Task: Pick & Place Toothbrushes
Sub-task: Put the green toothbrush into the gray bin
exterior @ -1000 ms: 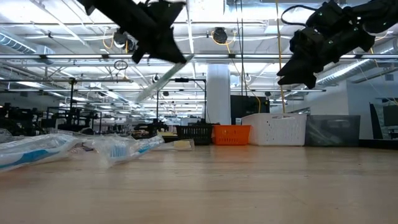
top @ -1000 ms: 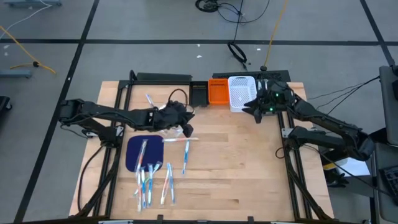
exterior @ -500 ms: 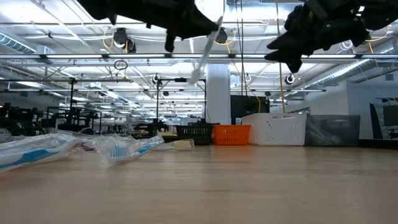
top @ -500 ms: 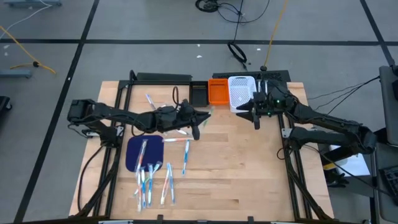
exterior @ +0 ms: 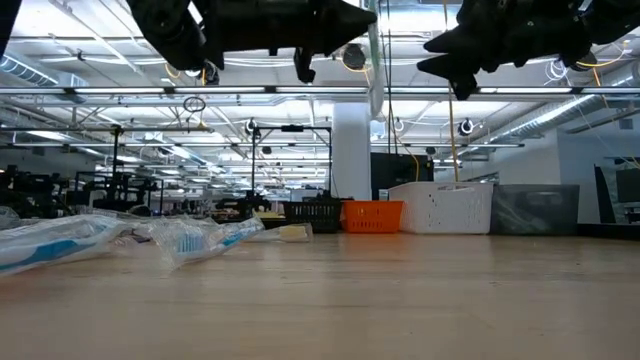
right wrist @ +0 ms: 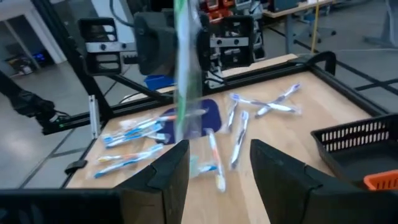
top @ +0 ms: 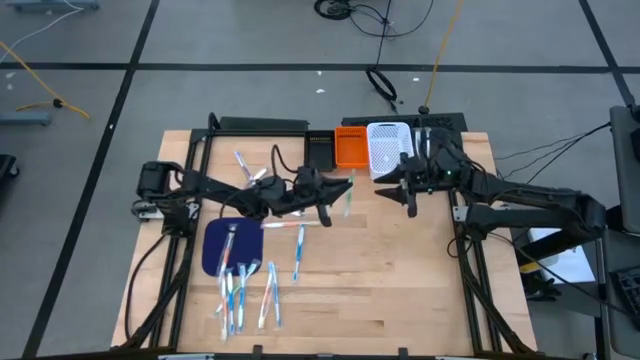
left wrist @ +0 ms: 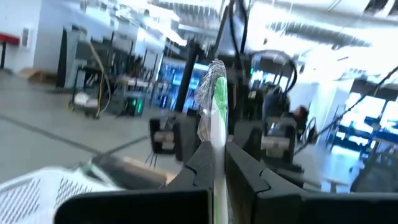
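Left arm extended, right arm facing it
My left gripper pinches a wrapped toothbrush above the table; my right gripper hangs spread, holding nothing

Clear boards lower right; clutter on the left and along the top.
The wooden table lies bare across centre and lower right. Loose toothbrushes and the blue mat crowd the lower left; black bin, orange bin and white bin block the upper middle.
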